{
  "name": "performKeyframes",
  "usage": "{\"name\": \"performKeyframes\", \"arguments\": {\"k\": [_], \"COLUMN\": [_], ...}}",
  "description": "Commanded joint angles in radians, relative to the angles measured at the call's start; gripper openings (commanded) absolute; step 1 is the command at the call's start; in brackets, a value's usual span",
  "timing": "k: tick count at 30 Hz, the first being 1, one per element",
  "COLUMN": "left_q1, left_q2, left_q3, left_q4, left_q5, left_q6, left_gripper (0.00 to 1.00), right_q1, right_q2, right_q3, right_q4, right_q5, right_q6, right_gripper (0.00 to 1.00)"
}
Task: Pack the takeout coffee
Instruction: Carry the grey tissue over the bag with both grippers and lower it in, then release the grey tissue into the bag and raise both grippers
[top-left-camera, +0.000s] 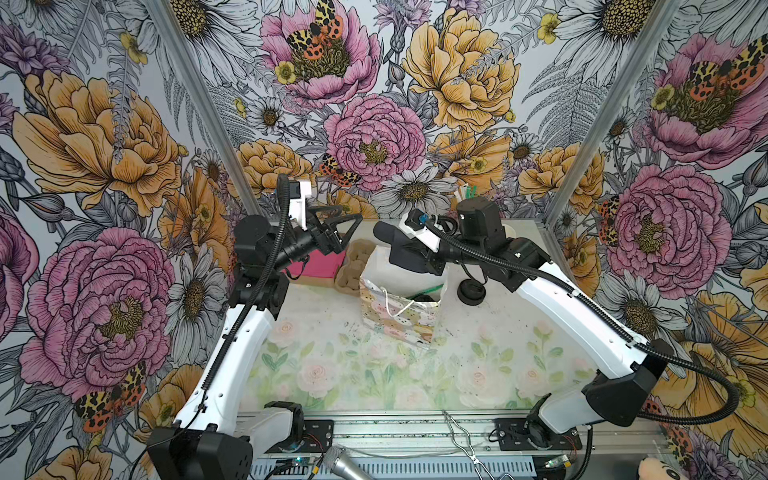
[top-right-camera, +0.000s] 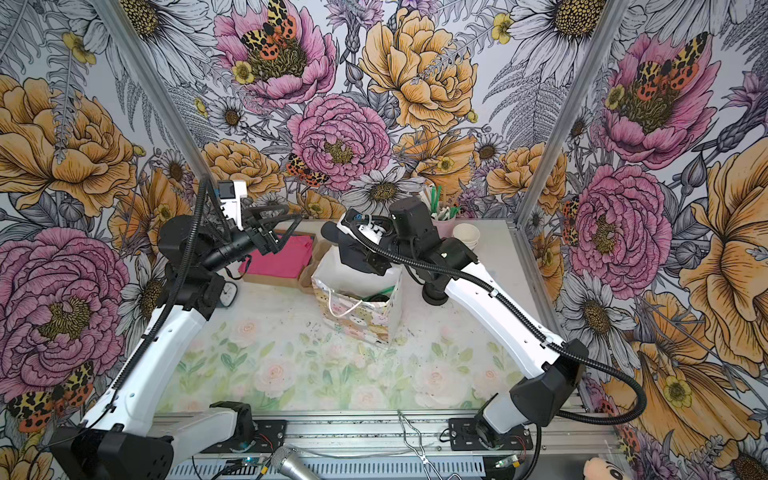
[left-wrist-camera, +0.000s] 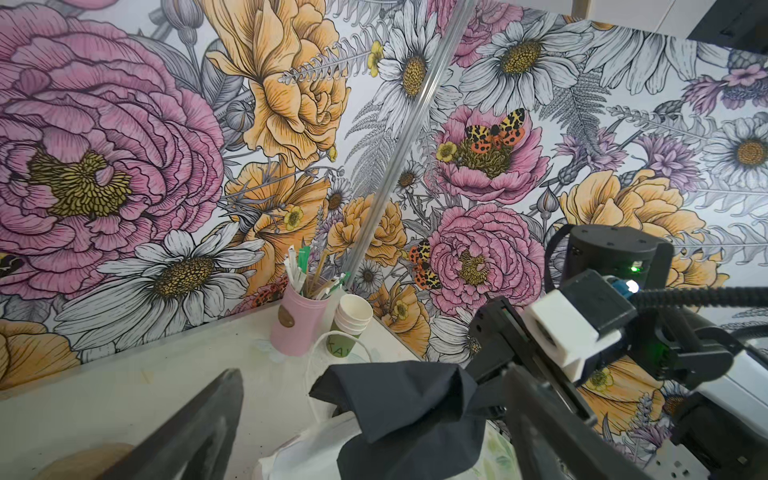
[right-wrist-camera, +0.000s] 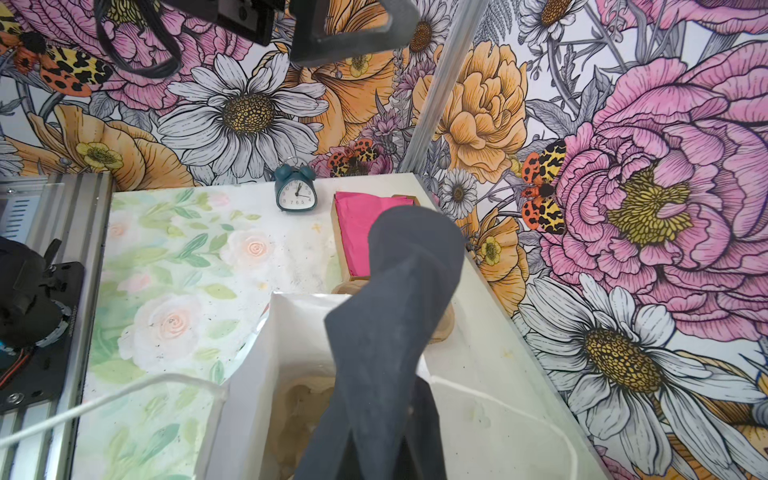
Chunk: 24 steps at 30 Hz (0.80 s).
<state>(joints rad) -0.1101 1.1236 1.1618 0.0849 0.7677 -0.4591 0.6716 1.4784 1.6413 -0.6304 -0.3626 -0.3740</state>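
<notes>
My left jaws stand spread over the box (top-left-camera: 320, 266), upper centre. My right jaws pinch a napkin (top-left-camera: 388, 239) above the bag (top-left-camera: 374, 305), mid-frame. Open table (top-left-camera: 332, 374) lies lower centre.

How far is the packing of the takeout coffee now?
Done, it seems: a black lid, likely the coffee's, and a green straw show inside the gift bag. In hand: the right tool is shut on a dark napkin above the bag. Remaining: drop it in. The left tool is open, empty.
</notes>
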Motion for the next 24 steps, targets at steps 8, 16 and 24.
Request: {"name": "performKeyframes", "arguments": {"k": [8, 16, 24], "left_q1": [0.005, 0.005, 0.005], "left_q2": [-0.018, -0.020, -0.018], "left_q3": [-0.063, -0.074, -0.082], "left_q4": [-0.045, -0.045, -0.044], "left_q5": [-0.062, -0.062, -0.062], "left_q6": [0.059, 0.062, 0.066], "left_gripper": [0.99, 0.99, 0.99], "right_q1": [0.015, 0.017, 0.019], "right_q2": [-0.036, 0.013, 0.053], "right_q3": [-0.107, -0.122, -0.128], "right_q4": [0.011, 0.005, -0.002], "right_q5": [-0.013, -0.016, -0.023], "right_q6": [0.052, 0.050, 0.049], "right_gripper": [0.00, 0.00, 0.04]}}
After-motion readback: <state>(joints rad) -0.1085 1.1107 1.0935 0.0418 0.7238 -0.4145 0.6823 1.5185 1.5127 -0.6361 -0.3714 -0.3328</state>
